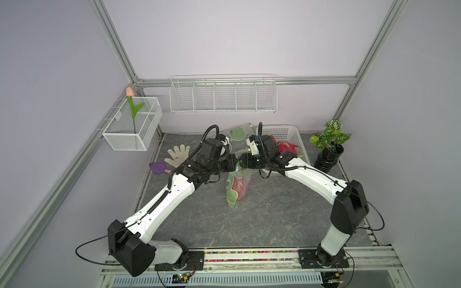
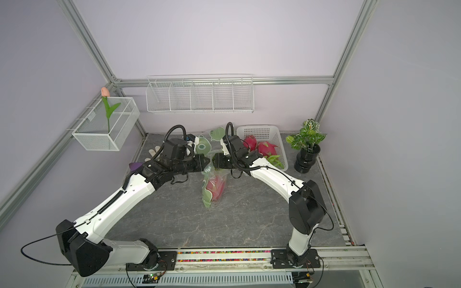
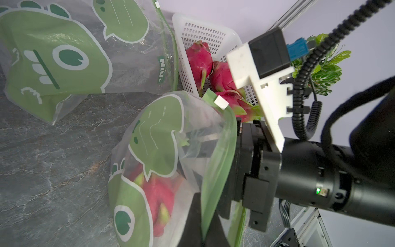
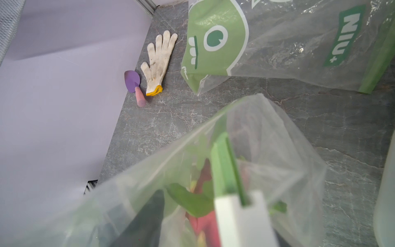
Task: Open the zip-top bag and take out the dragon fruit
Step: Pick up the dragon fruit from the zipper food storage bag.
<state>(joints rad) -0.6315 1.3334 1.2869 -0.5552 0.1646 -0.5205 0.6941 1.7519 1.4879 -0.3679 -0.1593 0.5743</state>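
dragon fruit (image 3: 198,59): three in basket (image 3: 203,32), one in bag (image 3: 154,139); two bags.

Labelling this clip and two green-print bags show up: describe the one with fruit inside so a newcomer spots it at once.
Start at the grey marbled tabletop and look to its centre. The zip-top bag sits there, clear plastic with a green cartoon print. Unlike the empty bag behind it, beside the white basket, it bulges with a magenta dragon fruit inside.
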